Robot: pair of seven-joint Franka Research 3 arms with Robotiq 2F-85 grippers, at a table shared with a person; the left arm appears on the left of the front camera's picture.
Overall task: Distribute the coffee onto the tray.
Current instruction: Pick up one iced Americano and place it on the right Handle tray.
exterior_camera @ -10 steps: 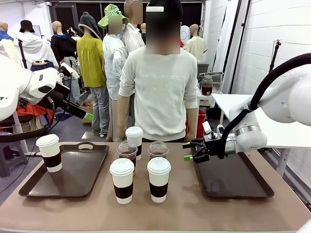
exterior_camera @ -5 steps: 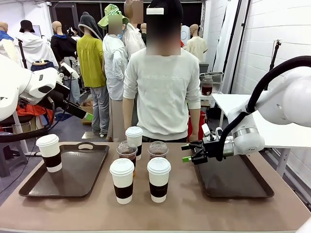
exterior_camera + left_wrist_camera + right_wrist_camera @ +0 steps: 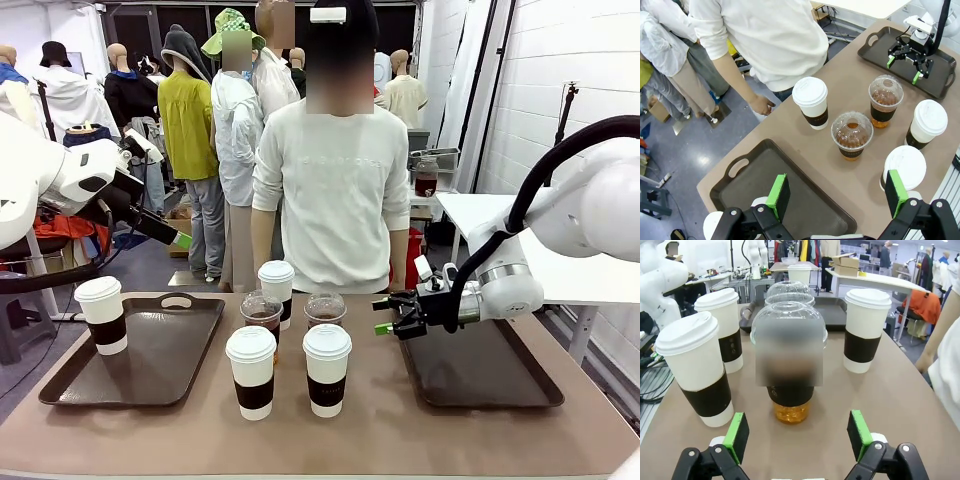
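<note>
Now holding right hand [image 3: 381, 314] and left hand [image 3: 837, 195] wide open and empty, the right near a clear dome-lidded cup [image 3: 325, 310], five cups [image 3: 327, 368] on the worktop [image 3: 380, 432], one paper cup [image 3: 103, 315] on the left tray [image 3: 170, 362].

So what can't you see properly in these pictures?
- Front view: the left dome cup, bottom hidden behind the front paper cup.
- Left wrist view: the lone paper cup, cut off by the bottom edge and the left gripper.
- Right wrist view: the far dome cup, behind the nearer dome cup.

text: none legible | labels: none | numbers: none
</note>
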